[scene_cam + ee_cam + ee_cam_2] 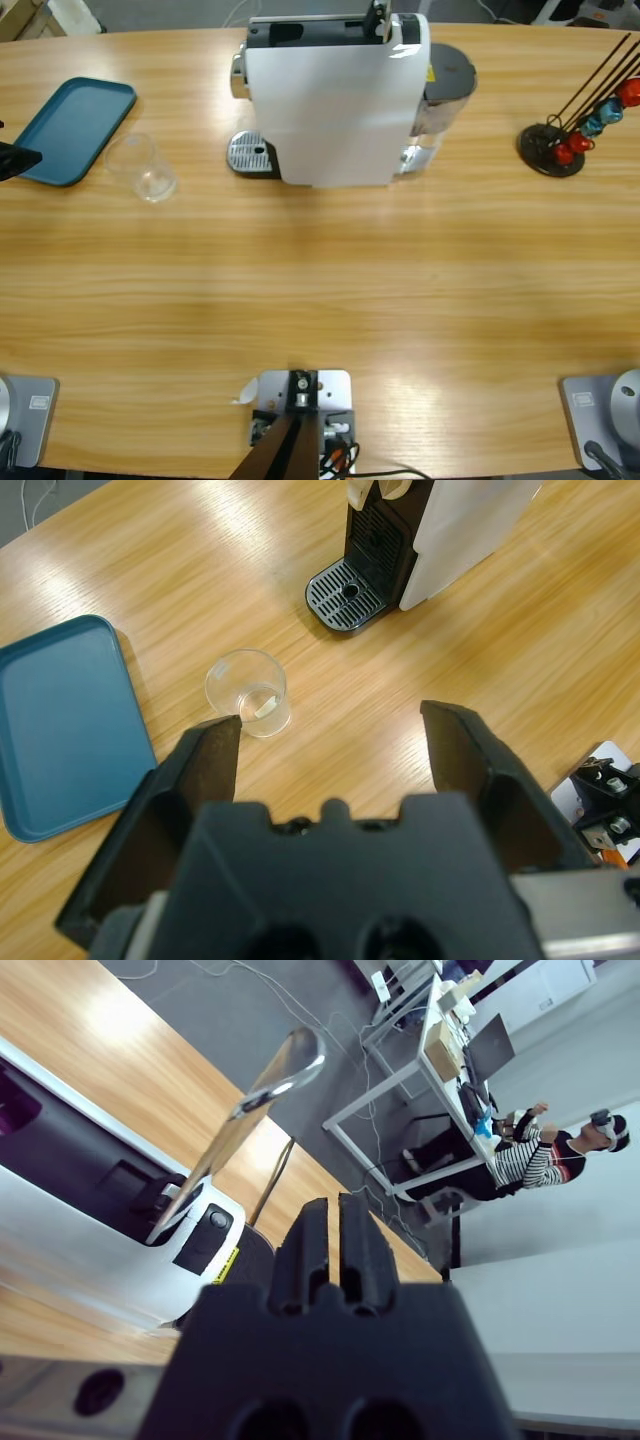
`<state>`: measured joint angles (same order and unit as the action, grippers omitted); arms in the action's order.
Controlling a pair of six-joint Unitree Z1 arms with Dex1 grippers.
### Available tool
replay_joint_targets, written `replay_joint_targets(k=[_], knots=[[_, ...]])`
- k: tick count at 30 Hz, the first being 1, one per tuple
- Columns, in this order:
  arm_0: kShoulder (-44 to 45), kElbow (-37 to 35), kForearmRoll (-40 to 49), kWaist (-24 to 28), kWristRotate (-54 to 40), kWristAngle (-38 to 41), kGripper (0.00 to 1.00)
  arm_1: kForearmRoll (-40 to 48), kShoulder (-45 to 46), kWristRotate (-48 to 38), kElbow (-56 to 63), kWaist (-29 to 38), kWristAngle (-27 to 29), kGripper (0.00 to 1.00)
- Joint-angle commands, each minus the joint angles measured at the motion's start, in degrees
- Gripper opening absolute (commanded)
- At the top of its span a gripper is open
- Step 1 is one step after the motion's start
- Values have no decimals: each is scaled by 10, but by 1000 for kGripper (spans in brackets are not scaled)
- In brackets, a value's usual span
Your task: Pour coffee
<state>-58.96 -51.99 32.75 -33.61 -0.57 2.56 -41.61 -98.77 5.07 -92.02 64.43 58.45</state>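
Note:
A small clear glass (145, 168) stands empty on the table between the teal tray and the white coffee machine (335, 100). No coffee shows in it or anywhere else. In the left wrist view the glass (248, 692) lies just beyond my left gripper (330, 730), which is open and holds nothing. Only a black tip of that gripper (15, 160) shows at the high view's left edge. My right gripper (335, 1205) is shut on nothing, hanging above the machine's top (90, 1210) near its raised silver lever (270, 1085).
The machine's round metal drip grate (250, 155) faces the glass. A teal tray (75, 130) lies at the far left. A black capsule rack (560, 140) with red and blue capsules stands at the right. A person (545, 1155) sits far off at a desk.

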Motion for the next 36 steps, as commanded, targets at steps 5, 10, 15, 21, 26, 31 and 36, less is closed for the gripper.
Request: replay_joint_targets(k=[5,10,15,21,26,31,36], knots=[[-20,16,-6,-5,-6,4,770,4,-85,24,-67,8,17,0],[-20,16,-6,-6,-6,4,770,2,-93,31,-75,8,17,0],[-22,16,-6,-8,-5,5,770,2,-103,32,-79,14,9,0],[-24,16,-6,-9,-5,5,770,4,-129,31,-89,34,-9,0],[-26,15,-6,-10,-6,5,770,4,-146,28,-101,43,-26,0],[-27,15,-6,-11,-5,5,770,2,-161,31,-116,45,-45,0],[-27,15,-6,-11,-5,5,770,0,-177,41,-133,45,-63,0]])
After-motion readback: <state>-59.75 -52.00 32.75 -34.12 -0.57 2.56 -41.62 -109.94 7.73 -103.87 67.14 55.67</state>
